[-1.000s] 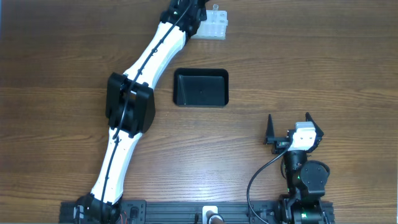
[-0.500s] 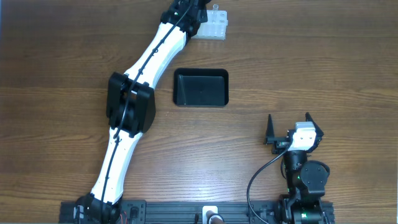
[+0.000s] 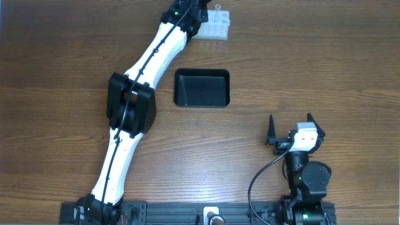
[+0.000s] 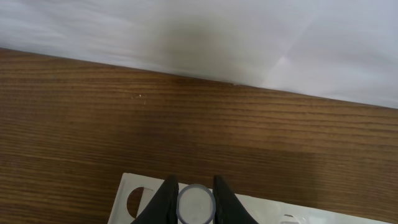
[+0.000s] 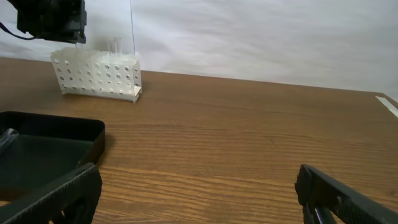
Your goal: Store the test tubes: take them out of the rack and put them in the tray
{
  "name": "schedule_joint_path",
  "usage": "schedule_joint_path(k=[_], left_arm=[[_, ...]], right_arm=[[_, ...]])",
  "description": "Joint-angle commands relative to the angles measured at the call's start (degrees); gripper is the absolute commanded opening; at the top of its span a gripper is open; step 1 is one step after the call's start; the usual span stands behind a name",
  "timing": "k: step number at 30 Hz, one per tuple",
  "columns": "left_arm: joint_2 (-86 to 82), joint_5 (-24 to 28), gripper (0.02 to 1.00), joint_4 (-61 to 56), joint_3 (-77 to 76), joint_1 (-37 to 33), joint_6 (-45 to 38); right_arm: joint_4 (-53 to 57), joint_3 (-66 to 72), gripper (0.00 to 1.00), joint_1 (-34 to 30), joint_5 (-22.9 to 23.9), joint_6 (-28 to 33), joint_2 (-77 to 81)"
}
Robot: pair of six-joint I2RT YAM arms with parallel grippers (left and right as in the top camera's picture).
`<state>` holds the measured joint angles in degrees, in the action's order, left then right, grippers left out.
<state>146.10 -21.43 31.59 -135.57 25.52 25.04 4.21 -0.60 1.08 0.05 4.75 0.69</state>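
The white test-tube rack (image 3: 215,26) stands at the table's far edge, with one clear tube (image 3: 217,8) sticking up from it. My left gripper (image 3: 197,15) is over the rack's left end. In its wrist view the left gripper (image 4: 193,182) is shut on the round top of a clear test tube (image 4: 195,204) that stands in the rack (image 4: 132,198). The black tray (image 3: 201,87) lies mid-table. A clear glint (image 5: 6,137) shows inside the tray (image 5: 56,134); I cannot tell what it is. My right gripper (image 3: 291,122) stands open near its base, holding nothing.
A white wall (image 4: 249,37) rises just behind the rack. From the right wrist the rack (image 5: 96,74) and the left gripper (image 5: 53,18) show far off, with bare wood table (image 5: 249,137) between. Bare wood also lies right of the tray.
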Motion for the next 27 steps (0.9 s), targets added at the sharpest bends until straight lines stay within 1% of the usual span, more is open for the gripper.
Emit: schedule_joint_path(k=[1, 9, 18, 27], left_arm=[[1.07, 0.17, 0.093, -0.15, -1.40, -0.28, -0.68], [-0.87, 0.17, 0.058, -0.46, -1.40, -0.28, -0.68], [-10.49, -0.24, 0.042, -0.61, -1.40, -0.28, -1.75], [-19.15, 0.22, 0.042, -0.22, -1.40, -0.28, -6.86]], right_arm=[[0.20, 0.28, 0.991, -0.39, -0.44, 0.04, -0.28], [0.20, 0.28, 0.993, -0.39, -0.44, 0.04, -0.28], [0.22, 0.28, 0.993, -0.39, -0.46, 0.04, -0.28], [0.20, 0.28, 0.993, -0.39, -0.44, 0.04, -0.28]])
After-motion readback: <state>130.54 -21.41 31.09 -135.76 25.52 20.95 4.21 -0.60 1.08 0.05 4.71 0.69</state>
